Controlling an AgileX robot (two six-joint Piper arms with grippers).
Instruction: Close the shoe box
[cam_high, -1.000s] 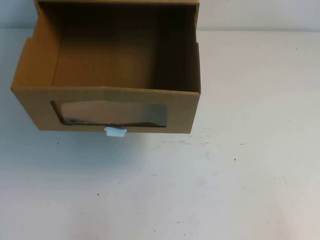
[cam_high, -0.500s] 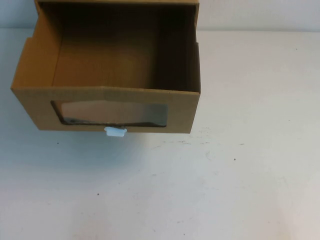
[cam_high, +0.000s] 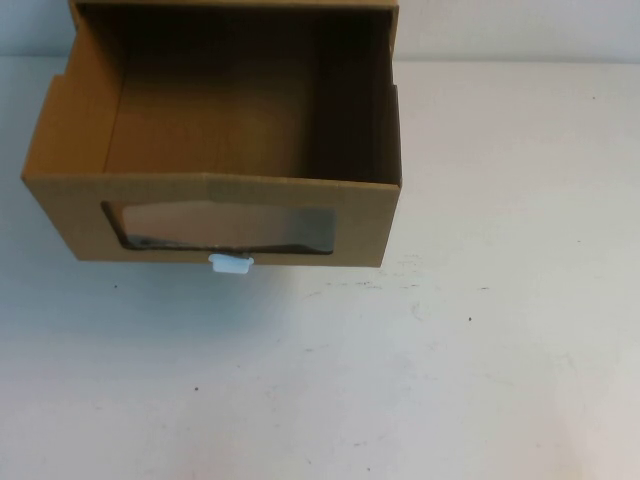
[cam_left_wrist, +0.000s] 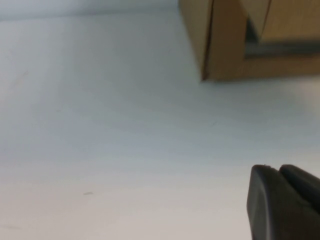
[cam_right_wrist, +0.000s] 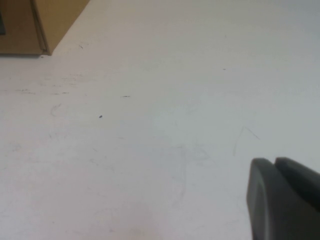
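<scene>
the shoe box (cam_high: 215, 160) sits at the far left of the white counter (cam_high: 450, 360) in the high view, its drawer pulled out toward the robot so the bare cardboard inside shows from above. its front panel carries a dark rectangular window (cam_high: 220, 228), and a small white pull tab (cam_high: 231, 264) sticks out just below that window, at the panel's lower edge.

neither arm appears in the high view. the left hand (cam_left_wrist: 285, 202) shows only as a dark finger part at the edge of the left wrist view, low over the counter, well apart from the box corner (cam_left_wrist: 220, 45) ahead of it. the right hand (cam_right_wrist: 285, 197) shows likewise in the right wrist view, over bare counter, well apart from the box corner (cam_right_wrist: 45, 25). i cannot tell how far either hand is open, and neither touches anything visible.
</scene>
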